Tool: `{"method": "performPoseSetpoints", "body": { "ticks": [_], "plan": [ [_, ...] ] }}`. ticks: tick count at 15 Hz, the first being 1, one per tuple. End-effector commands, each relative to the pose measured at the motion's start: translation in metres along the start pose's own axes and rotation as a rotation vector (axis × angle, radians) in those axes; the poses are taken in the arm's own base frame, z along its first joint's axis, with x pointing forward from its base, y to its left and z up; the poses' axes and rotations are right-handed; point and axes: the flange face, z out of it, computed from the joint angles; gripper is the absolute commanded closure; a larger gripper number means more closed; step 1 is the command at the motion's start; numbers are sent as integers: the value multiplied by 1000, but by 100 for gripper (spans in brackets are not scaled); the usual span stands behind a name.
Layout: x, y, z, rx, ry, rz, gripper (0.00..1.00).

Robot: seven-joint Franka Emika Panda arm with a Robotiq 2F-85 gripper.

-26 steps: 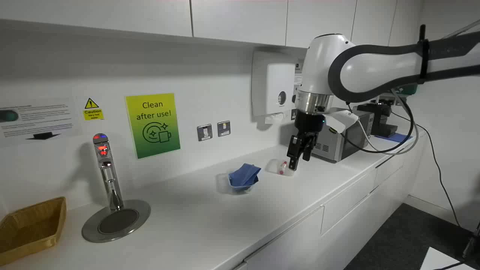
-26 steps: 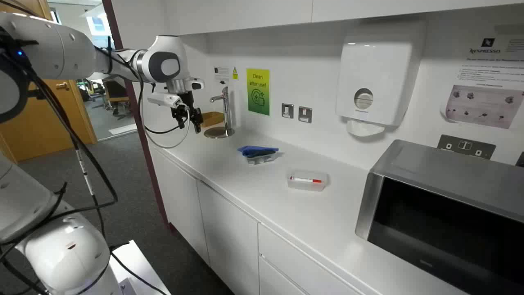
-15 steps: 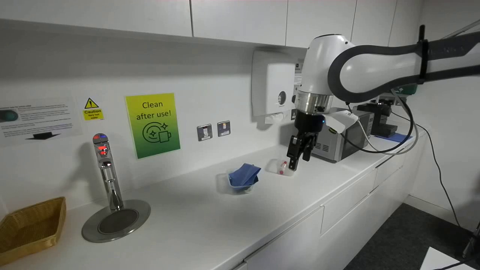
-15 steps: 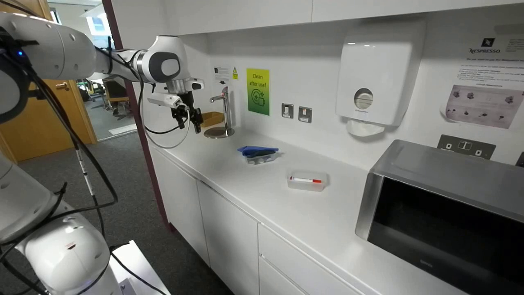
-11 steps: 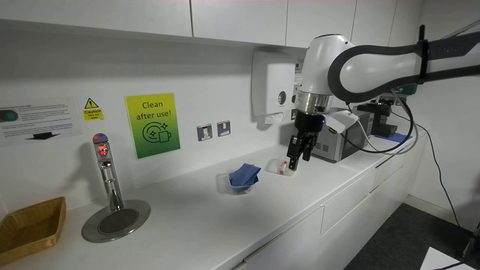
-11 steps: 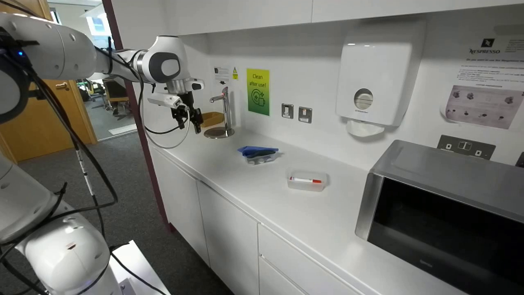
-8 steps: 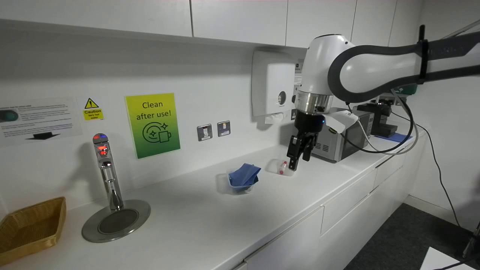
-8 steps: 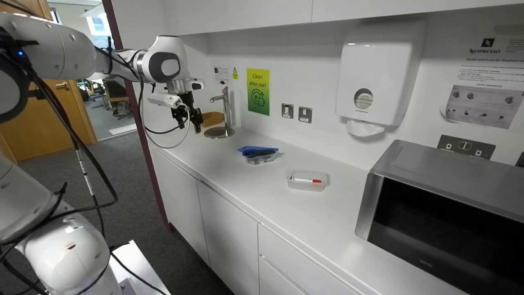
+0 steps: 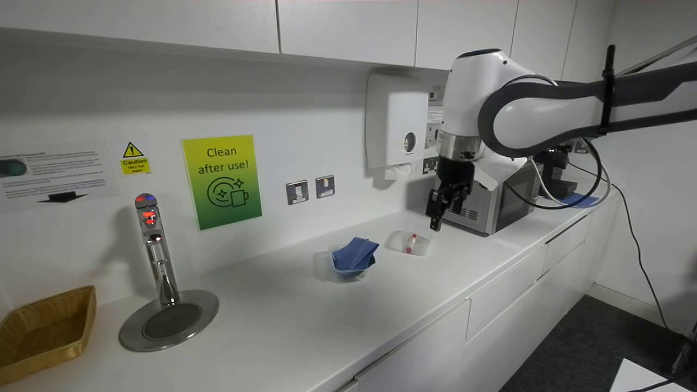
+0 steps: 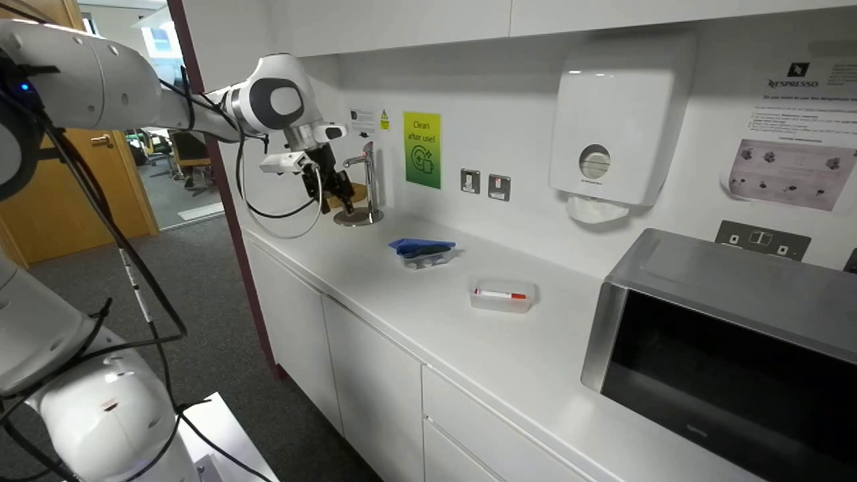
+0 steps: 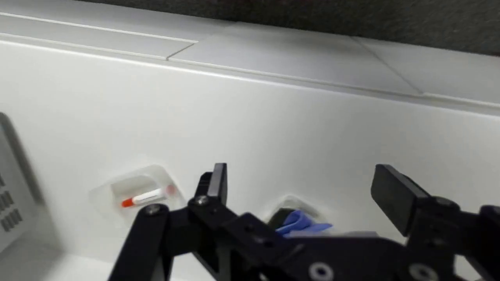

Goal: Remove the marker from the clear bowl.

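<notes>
Wrist view: bowl [image 11: 128, 187] holding marker [image 11: 146, 197] rests on counter [image 11: 250, 125].

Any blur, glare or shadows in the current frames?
Wrist view: the slim red-and-white marker looks soft, and the edges of the shallow clear plastic bowl fade into the white counter; in an exterior view, the chrome tap casts a soft shadow on the white wall; in an exterior view, small glare spots sit on the boxy white paper dispenser.

– What colours does the marker [image 10: 499, 294] show?
– White, with 2 red ends; the clear bowl [image 10: 499, 306] is whitish.
– And the gripper [image 11: 300, 179]?
– Black. The folded object [image 9: 355, 255] is blue, the poster [image 9: 222, 183] yellow fading to green.
</notes>
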Motion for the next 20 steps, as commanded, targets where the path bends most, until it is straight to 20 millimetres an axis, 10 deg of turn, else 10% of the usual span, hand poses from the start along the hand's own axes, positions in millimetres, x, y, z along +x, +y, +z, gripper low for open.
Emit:
{"method": "performPoseSetpoints", "body": {
  "ticks": [1,9,20],
  "plan": [
    [6,56,-21,-75,74,140,0],
    [55,153,-33,228,262,400,0],
    [51,136,-16,165,208,399,0]
  ]
}}
